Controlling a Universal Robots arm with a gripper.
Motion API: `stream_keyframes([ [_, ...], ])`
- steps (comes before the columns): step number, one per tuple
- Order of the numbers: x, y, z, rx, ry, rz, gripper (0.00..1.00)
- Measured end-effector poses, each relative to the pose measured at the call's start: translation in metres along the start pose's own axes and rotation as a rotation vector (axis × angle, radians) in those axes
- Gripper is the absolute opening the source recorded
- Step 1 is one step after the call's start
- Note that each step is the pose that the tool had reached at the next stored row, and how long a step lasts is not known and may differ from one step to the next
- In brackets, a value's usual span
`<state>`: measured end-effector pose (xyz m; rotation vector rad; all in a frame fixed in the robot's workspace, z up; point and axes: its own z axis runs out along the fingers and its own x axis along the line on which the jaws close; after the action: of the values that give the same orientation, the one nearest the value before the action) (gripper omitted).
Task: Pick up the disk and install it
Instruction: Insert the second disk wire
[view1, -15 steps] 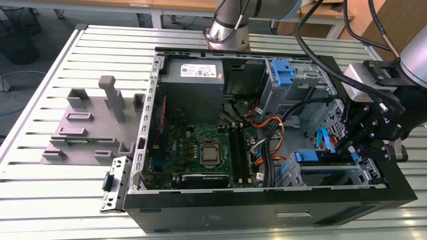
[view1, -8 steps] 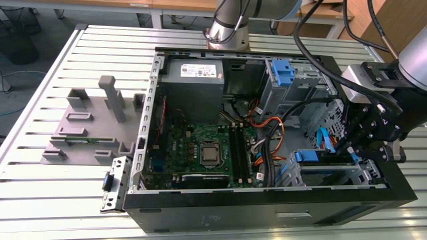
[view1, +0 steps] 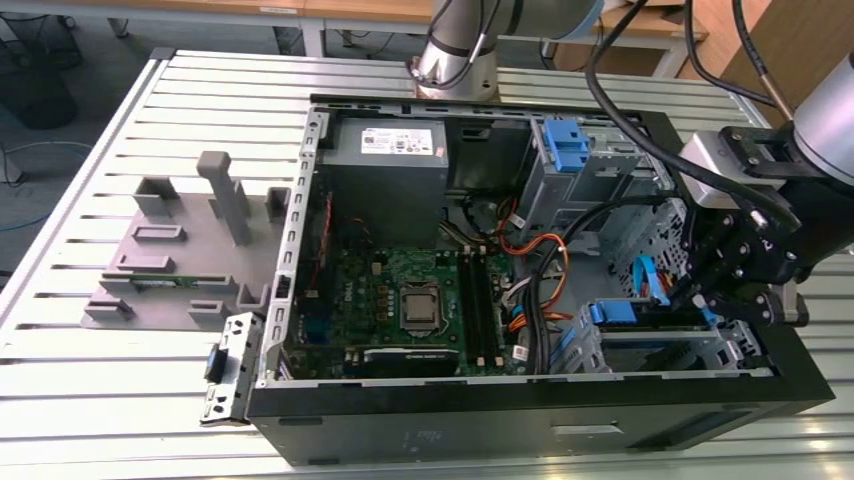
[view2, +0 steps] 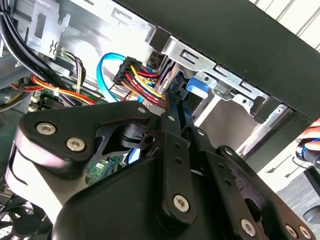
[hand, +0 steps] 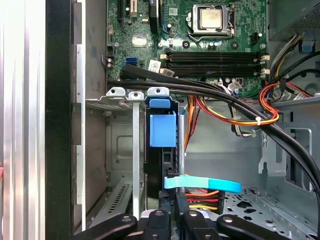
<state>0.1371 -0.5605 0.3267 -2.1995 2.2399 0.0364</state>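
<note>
The disk (hand: 162, 129) stands edge-on in the lower drive cage (view1: 667, 350) at the case's front corner on the exterior view's right. Its blue carrier end (view1: 617, 312) faces into the case. In the second wrist view, my gripper (view2: 178, 96) reaches down to the blue carrier (view2: 196, 85), its two black fingers (view2: 172, 125) side by side with almost no gap. The fingertips sit at the disk's near end, above the cage (hand: 175, 210). I see nothing held between them. My gripper (view1: 697, 300) hangs just inside the case's wall on the exterior view's right.
A light-blue data cable (hand: 202, 184) and red-yellow power wires (view2: 140, 75) crowd the bay beside the fingers. Thick black cables (hand: 210, 92) cross over the motherboard (view1: 400, 300). A second blue carrier (view1: 567, 145) sits in the upper cage. A grey fixture (view1: 174, 250) stands outside the case.
</note>
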Motion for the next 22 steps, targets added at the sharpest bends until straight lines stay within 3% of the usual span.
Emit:
stream_keyframes([
  [5, -0.0001, 0.0, 0.0011, -0.0001, -0.0024, 0.0, 0.18],
  [6, -0.0001, 0.0, 0.0011, -0.0001, -0.002, 0.0, 0.18],
  [7, -0.0001, 0.0, 0.001, 0.0, -0.0017, 0.0, 0.24],
  [11, 0.0, 0.0, -0.0007, 0.0, -0.0001, 0.0, 0.24],
  [14, -0.0002, 0.0001, -0.0061, 0.0, 0.0002, 0.0, 0.24],
  [22, -0.0008, 0.0004, -0.029, 0.0, 0.0025, 0.0, 0.24],
])
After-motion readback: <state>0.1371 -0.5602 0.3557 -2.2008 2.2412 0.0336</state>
